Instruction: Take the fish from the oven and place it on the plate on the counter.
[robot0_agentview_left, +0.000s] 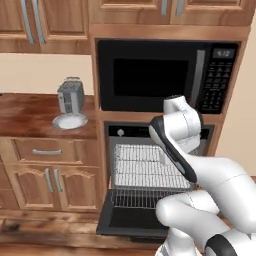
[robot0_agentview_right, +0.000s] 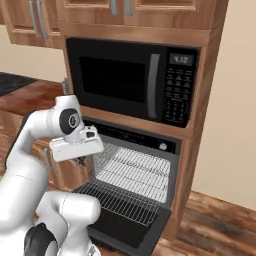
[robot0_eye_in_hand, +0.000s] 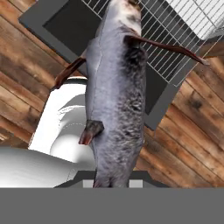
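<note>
A grey, speckled fish (robot0_eye_in_hand: 116, 96) with reddish fins hangs in my gripper (robot0_eye_in_hand: 113, 181), whose jaws are shut on its tail end. In the right base view the hand hovers in front of the open oven (robot0_agentview_right: 131, 172), with the fish (robot0_agentview_right: 80, 161) a small dark shape in the gripper (robot0_agentview_right: 80, 159) beneath it. The oven (robot0_agentview_left: 145, 172) has its door down and a wire rack (robot0_agentview_left: 147, 197) pulled out. Far to the left, the round pale plate (robot0_agentview_left: 70, 121) rests on the reddish-brown counter (robot0_agentview_left: 30, 112), well away from the gripper. My own arm hides the gripper in the left base view.
A silver toaster (robot0_agentview_left: 70, 96) stands just behind the plate. A black microwave (robot0_agentview_left: 160, 75) sits above the oven. The lowered oven door (robot0_agentview_right: 127, 225) juts out over the wooden floor (robot0_agentview_right: 215, 225). Wooden cabinets (robot0_agentview_left: 50, 175) run under the counter.
</note>
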